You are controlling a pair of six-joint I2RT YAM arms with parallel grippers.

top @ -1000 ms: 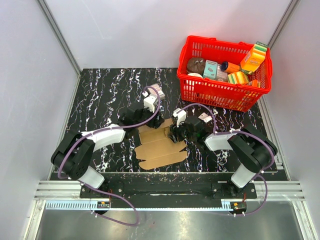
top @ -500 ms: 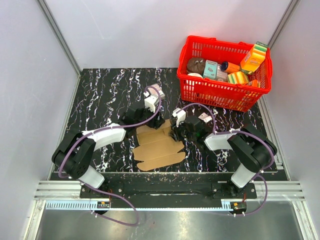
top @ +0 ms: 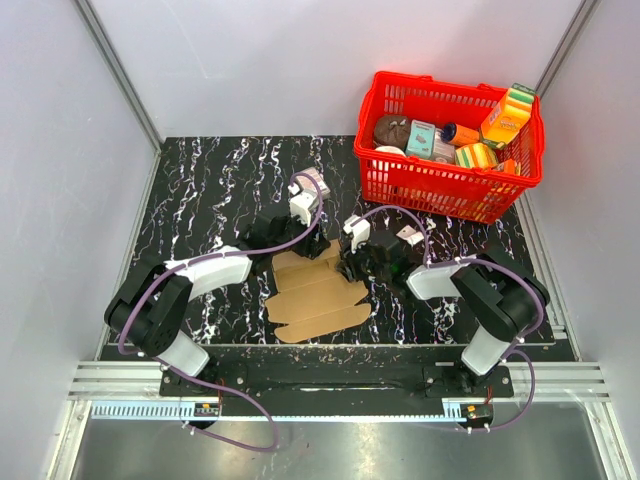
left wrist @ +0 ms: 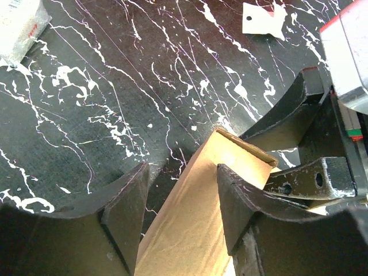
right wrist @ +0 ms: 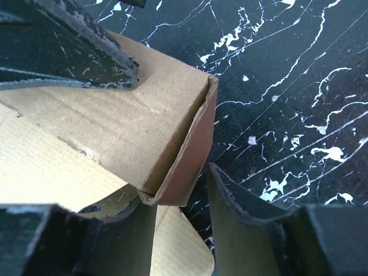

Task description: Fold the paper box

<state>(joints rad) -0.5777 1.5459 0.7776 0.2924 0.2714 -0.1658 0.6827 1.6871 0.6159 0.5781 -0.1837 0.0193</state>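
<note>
Two wrist views alone show raised folds of the plain brown cardboard paper box (top: 318, 295): right gripper (right wrist: 179, 190) jaws apart, left gripper (left wrist: 183, 175) grip unclear.

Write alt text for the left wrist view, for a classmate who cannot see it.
The left gripper has its two dark fingers apart on either side of a raised strip of the brown paper box, over a black, white-veined table. The right gripper sits at the strip's far end, on the right.
</note>
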